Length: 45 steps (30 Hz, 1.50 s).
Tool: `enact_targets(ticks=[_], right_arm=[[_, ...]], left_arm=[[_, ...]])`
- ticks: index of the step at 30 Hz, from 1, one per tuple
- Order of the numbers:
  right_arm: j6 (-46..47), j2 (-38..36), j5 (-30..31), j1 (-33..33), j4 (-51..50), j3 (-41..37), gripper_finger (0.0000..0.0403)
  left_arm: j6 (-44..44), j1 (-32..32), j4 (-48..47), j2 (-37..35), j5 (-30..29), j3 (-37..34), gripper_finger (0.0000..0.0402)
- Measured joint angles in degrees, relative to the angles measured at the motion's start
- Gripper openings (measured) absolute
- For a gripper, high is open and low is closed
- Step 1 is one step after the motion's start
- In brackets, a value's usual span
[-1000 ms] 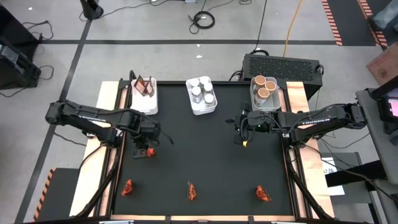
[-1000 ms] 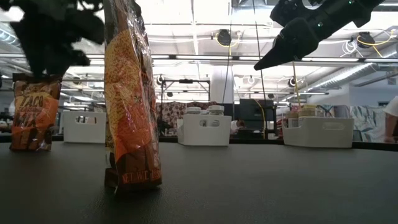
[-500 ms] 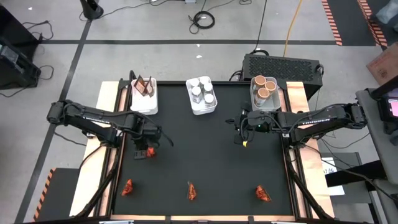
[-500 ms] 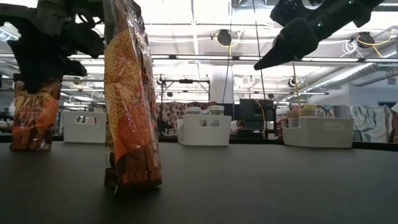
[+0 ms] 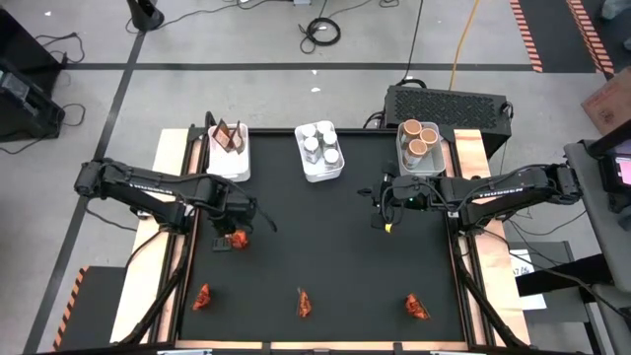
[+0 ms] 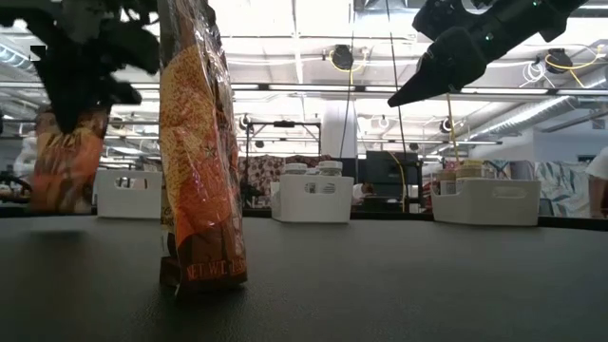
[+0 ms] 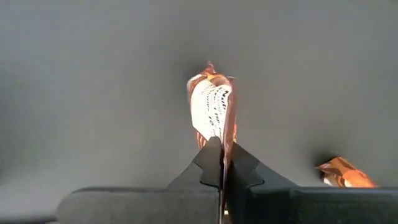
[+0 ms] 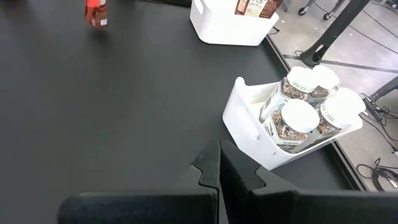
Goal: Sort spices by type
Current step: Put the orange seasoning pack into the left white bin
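My left gripper [image 5: 237,235] is shut on a red-orange sachet [image 6: 65,161] at the table's left, and the sachet hangs just above the black mat. Three more sachets [image 5: 202,296] [image 5: 304,304] [image 5: 416,308] lie along the near edge. The middle one stands on its bottom edge in the low view's foreground [image 6: 199,142]. My right gripper [image 5: 378,209] hovers shut and holds nothing, high above the mat at the right [image 6: 394,100]. My left gripper pinches the sachet's top edge [image 7: 221,142] between its two fingers, coming from above and pointing down. The sachet [image 7: 211,109] hangs below the fingers, a little tilted. Its bottom edge [image 6: 57,207] is clear of the mat.
Three white bins stand along the far edge. The left bin [image 5: 229,163] holds sachets, the middle bin [image 5: 320,173] holds clear jars with white lids [image 8: 298,118], and the right bin [image 5: 419,166] holds tan-topped tubs. The mat's middle is bare.
My left gripper has come down onto the standing sachet's top and taken hold of it. It has then risen a little, so the sachet is lifted clear of the mat and tipped slightly. My right arm has kept still.
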Motion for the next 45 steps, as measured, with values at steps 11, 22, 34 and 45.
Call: enact_targets(ticks=[11,22,34,45], right_arm=[[0.0,0.0,0.0,0.0,0.0,0.0,0.0000],[0.0,0.0,0.0,0.0,0.0,0.0,0.0000],[0.0,0.0,0.0,0.0,-0.1,0.0,0.0000],[0.0,0.0,0.0,0.0,-0.1,0.0,0.0000]], left_arm=[[15.4,2.8,-11.0,-0.1,-20.5,18.0,0.0001],[50.5,21.0,-11.6,0.0,-32.5,22.3,0.0001],[56.5,40.9,-9.5,3.0,-22.1,22.2,0.0000],[60.3,49.1,-2.6,6.5,-19.4,13.8,0.0000]])
